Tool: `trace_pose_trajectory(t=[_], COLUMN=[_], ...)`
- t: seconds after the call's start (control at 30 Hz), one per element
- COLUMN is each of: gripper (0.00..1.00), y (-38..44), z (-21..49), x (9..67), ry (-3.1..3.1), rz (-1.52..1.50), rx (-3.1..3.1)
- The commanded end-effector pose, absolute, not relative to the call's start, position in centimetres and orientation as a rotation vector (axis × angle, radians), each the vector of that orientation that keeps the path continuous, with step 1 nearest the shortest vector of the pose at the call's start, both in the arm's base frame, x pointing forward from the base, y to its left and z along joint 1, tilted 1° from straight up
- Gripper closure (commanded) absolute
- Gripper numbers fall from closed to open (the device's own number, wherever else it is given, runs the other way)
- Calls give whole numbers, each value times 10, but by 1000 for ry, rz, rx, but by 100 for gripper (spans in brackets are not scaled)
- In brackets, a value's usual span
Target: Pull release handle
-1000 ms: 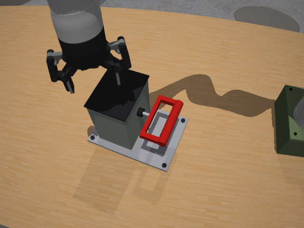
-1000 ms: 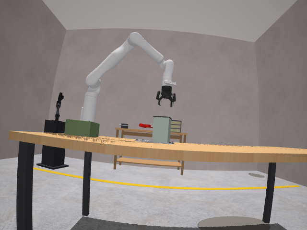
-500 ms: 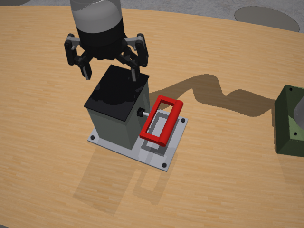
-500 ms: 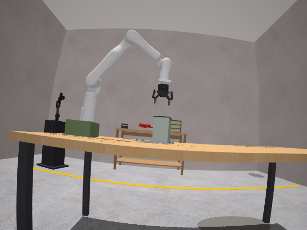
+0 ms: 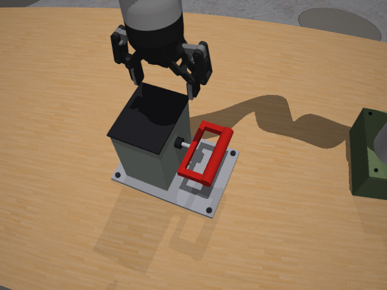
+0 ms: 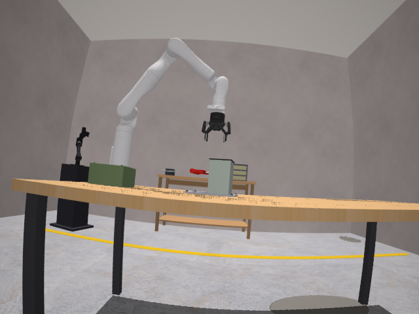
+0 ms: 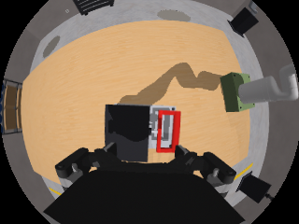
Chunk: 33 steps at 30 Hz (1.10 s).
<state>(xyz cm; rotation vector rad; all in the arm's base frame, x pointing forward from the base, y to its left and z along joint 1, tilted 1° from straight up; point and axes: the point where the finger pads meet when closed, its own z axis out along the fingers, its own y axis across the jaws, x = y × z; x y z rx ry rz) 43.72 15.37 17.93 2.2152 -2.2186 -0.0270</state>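
The red release handle [image 5: 206,153] is a rectangular loop on a thin rod with a black knob [image 5: 179,144]. The rod comes out of a grey box with a black top [image 5: 150,124], and the box stands on a grey baseplate [image 5: 178,177]. The handle sits close to the box over the plate. My gripper [image 5: 164,84] is open and empty, high in the air above the box's far edge, pointing down. In the exterior view the gripper [image 6: 215,137] hangs well above the box [image 6: 220,176]. In the wrist view the handle [image 7: 167,131] lies to the right of the box [image 7: 127,133].
A green block [image 5: 369,156] holding the arm's base stands at the table's right edge; it also shows in the exterior view [image 6: 111,174]. A second wooden table [image 6: 206,199] with small items stands behind, against the wall.
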Motion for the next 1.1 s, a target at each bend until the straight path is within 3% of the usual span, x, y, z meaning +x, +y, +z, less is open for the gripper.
trace_pose_trajectory(t=[0.0,0.57,1.07], gripper=[0,0,0], y=[142,87,124], z=[171,115,107], x=[423,344,349], ry=[-2267,-2542,-2385], rz=[-39,-123,-51], rx=[2134,1550,1952])
